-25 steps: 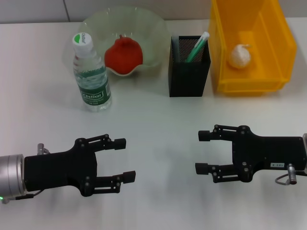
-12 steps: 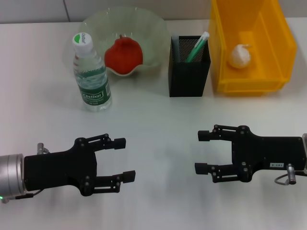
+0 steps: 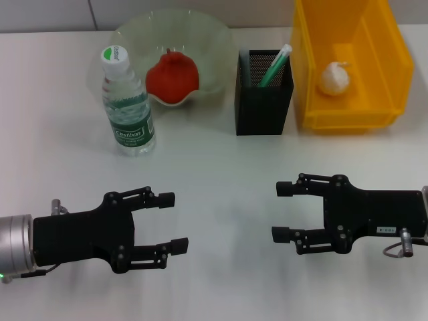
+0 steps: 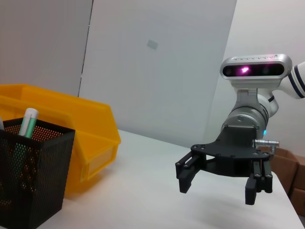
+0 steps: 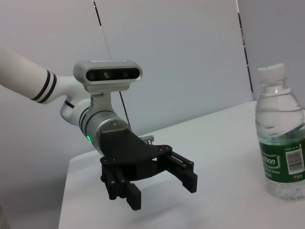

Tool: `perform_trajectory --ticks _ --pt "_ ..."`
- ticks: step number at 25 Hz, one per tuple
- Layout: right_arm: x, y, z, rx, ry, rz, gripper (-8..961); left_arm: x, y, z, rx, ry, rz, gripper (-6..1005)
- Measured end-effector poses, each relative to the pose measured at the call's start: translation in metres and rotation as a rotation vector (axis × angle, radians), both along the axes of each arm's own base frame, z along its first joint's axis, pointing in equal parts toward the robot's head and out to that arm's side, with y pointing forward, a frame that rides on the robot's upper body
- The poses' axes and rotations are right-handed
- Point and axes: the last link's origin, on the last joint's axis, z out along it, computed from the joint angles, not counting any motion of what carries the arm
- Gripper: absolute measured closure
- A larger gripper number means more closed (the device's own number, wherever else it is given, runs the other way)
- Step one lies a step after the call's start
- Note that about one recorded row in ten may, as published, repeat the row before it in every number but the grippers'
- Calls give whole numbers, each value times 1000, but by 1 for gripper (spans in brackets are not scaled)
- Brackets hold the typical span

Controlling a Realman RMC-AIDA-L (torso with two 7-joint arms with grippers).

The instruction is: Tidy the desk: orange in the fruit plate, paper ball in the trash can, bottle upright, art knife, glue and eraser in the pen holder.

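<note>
- The yellow trash can (image 3: 384, 80), upper right of the head view, is seen with the paper ball (image 3: 334, 78) already inside.
- The fruit plate (image 3: 210, 43), upper centre-left, holds a red-orange fruit (image 3: 172, 77), taken for the orange.
- The bottle (image 3: 126, 105) is shown upright just left of the plate.
- A white-capped green item (image 3: 275, 65) is seen in the black pen holder (image 3: 263, 97); knife and eraser cannot be made out.
- The left gripper (image 3: 174, 222) and right gripper (image 3: 282, 212) are pictured low in the frame, fingers apart, empty.
- The tidying is judged essentially complete.

Bottle (image 3: 127, 107) cap and green label: "Cestbon".
</note>
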Motion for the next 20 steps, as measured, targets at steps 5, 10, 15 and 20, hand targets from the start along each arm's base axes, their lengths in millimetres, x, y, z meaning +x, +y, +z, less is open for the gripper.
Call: perform_trajectory --ticks 5,10,15,20 --pt "0 0 0 0 0 0 141 0 0 0 -1 -1 0 188" --pt "0 0 0 1 -1 -1 141 0 0 0 -1 -1 0 188" --pt "0 0 0 1 -1 -1 141 0 0 0 -1 -1 -1 188" --pt "0 0 0 0 -1 1 141 0 0 0 0 -2 -1 188"
